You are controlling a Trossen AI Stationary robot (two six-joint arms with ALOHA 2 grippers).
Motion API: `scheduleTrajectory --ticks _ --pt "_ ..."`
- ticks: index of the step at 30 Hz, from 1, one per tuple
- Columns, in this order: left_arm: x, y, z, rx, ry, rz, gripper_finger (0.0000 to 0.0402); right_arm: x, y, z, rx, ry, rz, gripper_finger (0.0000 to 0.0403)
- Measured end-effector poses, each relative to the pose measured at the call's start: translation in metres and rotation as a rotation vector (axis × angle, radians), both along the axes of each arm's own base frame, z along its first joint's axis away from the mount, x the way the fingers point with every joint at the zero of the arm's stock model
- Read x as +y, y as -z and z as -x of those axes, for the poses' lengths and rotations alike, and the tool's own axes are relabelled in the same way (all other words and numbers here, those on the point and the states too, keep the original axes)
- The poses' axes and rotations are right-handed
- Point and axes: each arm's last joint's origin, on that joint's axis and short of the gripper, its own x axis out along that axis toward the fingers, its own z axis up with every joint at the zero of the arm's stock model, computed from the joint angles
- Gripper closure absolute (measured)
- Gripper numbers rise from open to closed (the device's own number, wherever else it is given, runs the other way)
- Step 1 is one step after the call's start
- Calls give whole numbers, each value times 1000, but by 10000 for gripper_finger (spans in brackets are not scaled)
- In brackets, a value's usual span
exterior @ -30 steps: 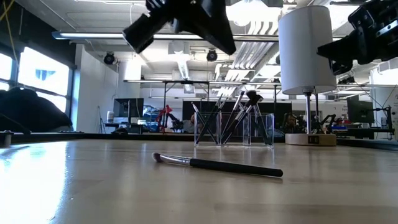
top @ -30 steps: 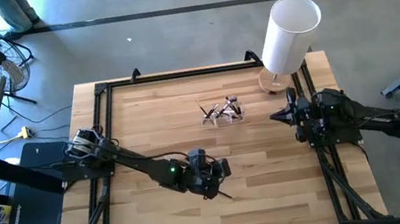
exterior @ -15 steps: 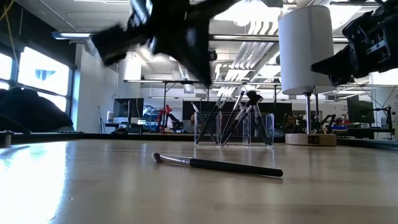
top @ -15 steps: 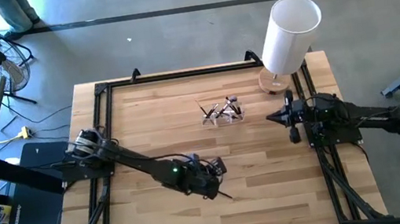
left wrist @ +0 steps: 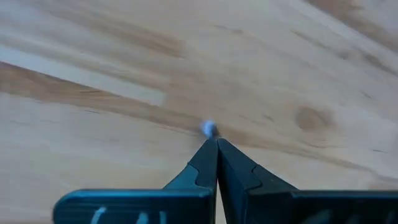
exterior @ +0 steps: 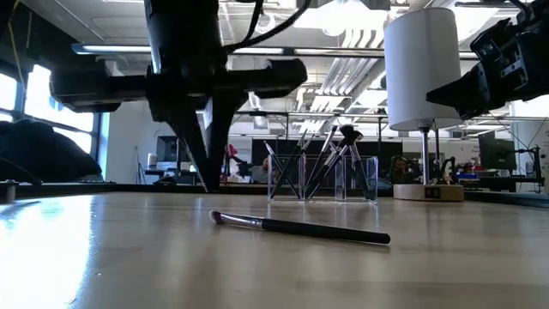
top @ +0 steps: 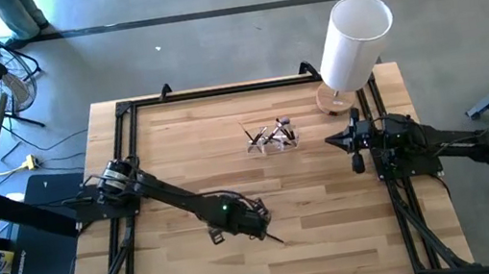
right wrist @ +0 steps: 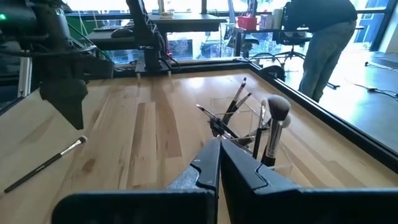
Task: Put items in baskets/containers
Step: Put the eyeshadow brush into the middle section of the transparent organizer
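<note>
left claw swung down to vertical; pressed together, empty; beside brush

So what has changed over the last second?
The left gripper turned from tilted to pointing straight down and dropped beside the loose makeup brush, shut, gripping nothing. The right gripper shifted slightly. The brush and the clear tray with its brushes stayed put.

Loose makeup brush: dark slim handle, pale bristle tip, lying flat on the table, well apart from the tray. Clear plastic tray: upright at mid-table, holding several brushes leaning crosswise, bristles up.
</note>
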Motion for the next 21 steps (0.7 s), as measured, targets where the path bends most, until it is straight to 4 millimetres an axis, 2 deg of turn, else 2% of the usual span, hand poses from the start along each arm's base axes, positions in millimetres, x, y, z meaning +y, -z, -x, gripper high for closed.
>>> scheduleTrajectory --ticks 4,9,12,21 --pt "-1 -2 -2 -11 3 20 401 0 0 0 0 0 0 398" --pt "-1 3 -4 -4 -9 17 401 0 0 0 -1 0 0 400" --pt "-1 13 -7 3 -26 27 398 0 0 0 -1 -1 0 397" --pt "-1 19 -11 16 -29 71 356 0 0 0 -1 -1 0 398"
